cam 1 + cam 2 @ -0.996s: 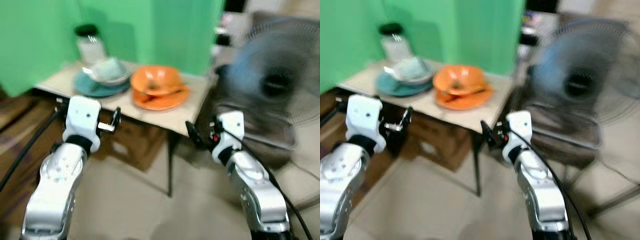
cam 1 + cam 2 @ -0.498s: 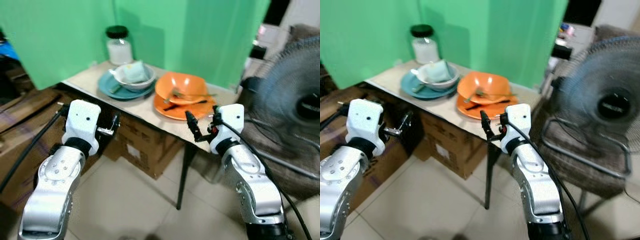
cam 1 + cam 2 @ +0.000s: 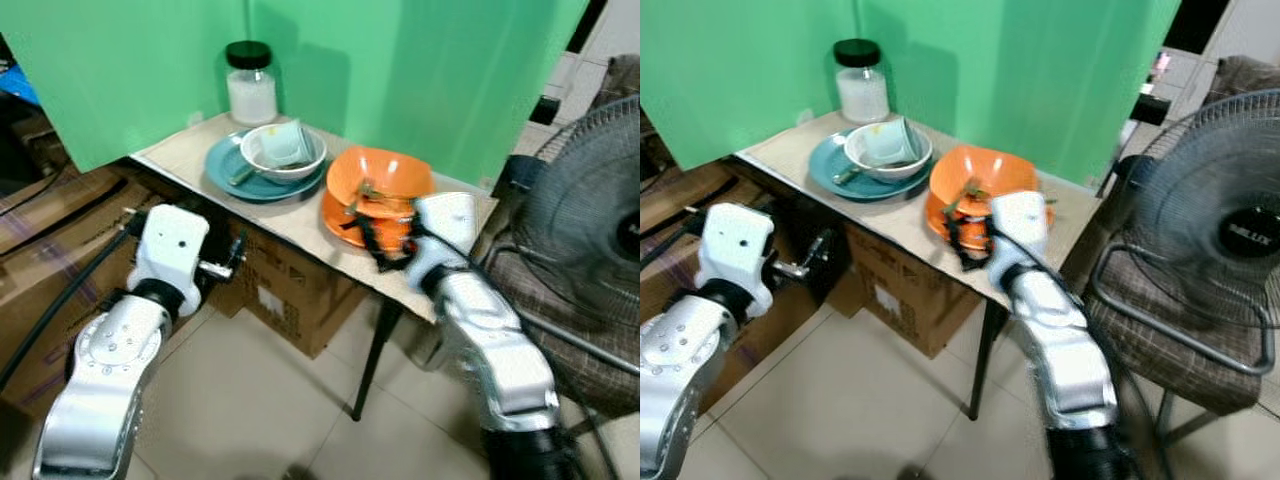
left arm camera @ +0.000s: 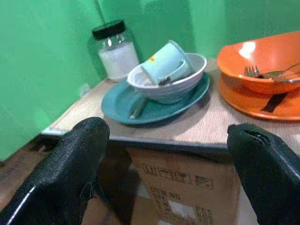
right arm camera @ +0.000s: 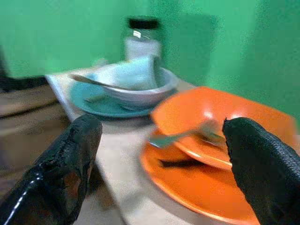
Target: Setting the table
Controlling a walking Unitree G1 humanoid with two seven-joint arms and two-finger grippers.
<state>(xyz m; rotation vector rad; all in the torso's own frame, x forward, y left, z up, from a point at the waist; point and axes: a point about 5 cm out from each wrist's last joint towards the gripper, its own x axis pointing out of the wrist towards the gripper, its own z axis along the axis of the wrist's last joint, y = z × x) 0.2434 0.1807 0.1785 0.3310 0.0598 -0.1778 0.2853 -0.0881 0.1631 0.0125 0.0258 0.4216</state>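
On a small table (image 3: 300,218) stand a teal plate (image 3: 228,175) bearing a white bowl (image 3: 283,155) with a pale blue cup (image 4: 166,61) tipped inside it. To its right an orange bowl (image 3: 388,178) with a fork (image 4: 255,71) sits on an orange plate (image 5: 187,176). My right gripper (image 3: 378,243) hovers open at the orange plate's near edge; its wrist view looks across both plates. On the left, my left gripper (image 3: 233,262) stands open in front of the table edge, higher than the table top.
A glass jar (image 3: 250,84) with a black lid stands at the table's back corner against a green backdrop. Cardboard boxes (image 3: 285,290) sit under the table. A standing fan (image 3: 1230,215) and a chair (image 3: 1160,345) crowd the right side. Tiled floor lies in front.
The camera has swung and come nearer the table, with the blur gone. My right gripper has risen a little and moved to the orange plate. The left arm has barely moved.
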